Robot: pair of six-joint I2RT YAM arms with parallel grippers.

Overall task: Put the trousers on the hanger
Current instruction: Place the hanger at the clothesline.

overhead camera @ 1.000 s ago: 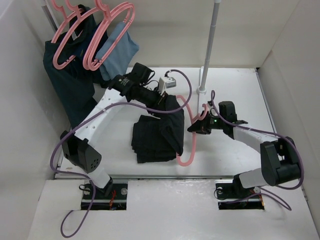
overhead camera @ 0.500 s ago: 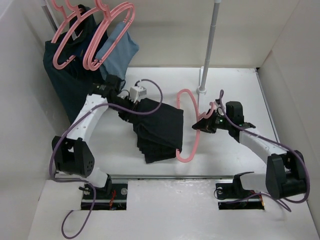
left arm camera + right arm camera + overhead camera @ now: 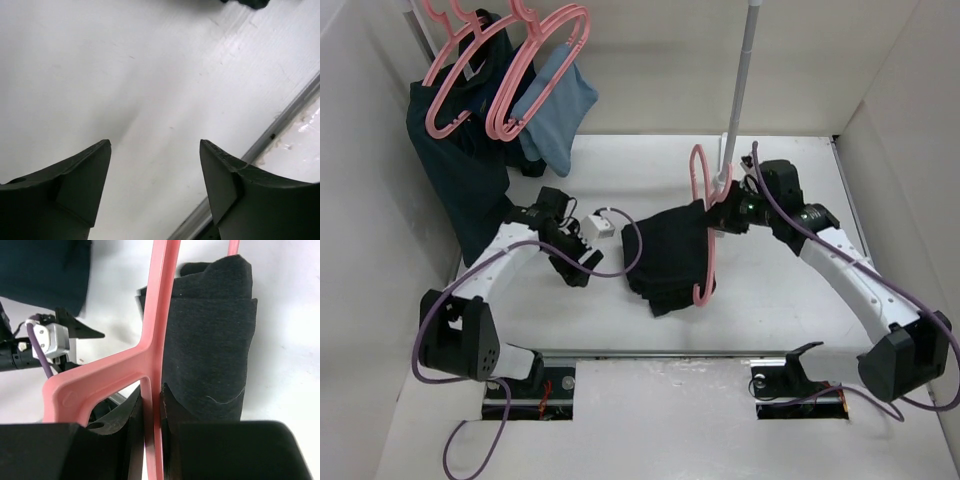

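The right end effector (image 3: 151, 405) has its 2 fingers pinched tight on a thin bar of the pink hanger (image 3: 159, 325), close to where the frame forks. The black trousers (image 3: 668, 255) are folded over that hanger in a thick bundle, touching it and lying just to the left of the right end effector, between the 2 arms. The hanger's long axis runs roughly from the back of the desk (image 3: 790, 290) toward the near edge, hook at the middle of its right side, and the trousers cross it. I cannot tell whether the lowest folds rest on the desk.

The left end effector (image 3: 155, 145) stands wide apart with nothing between its fingers, only bare desk below; it sits well to the left of the trousers. So the right arm is the nearer one, and any settling of the fabric, I judge, depends on it keeping the hanger level.

No container is involved. At the back left, spare pink hangers (image 3: 535, 70) hang with a dark teal garment (image 3: 455, 150) and a light blue garment (image 3: 560, 100).
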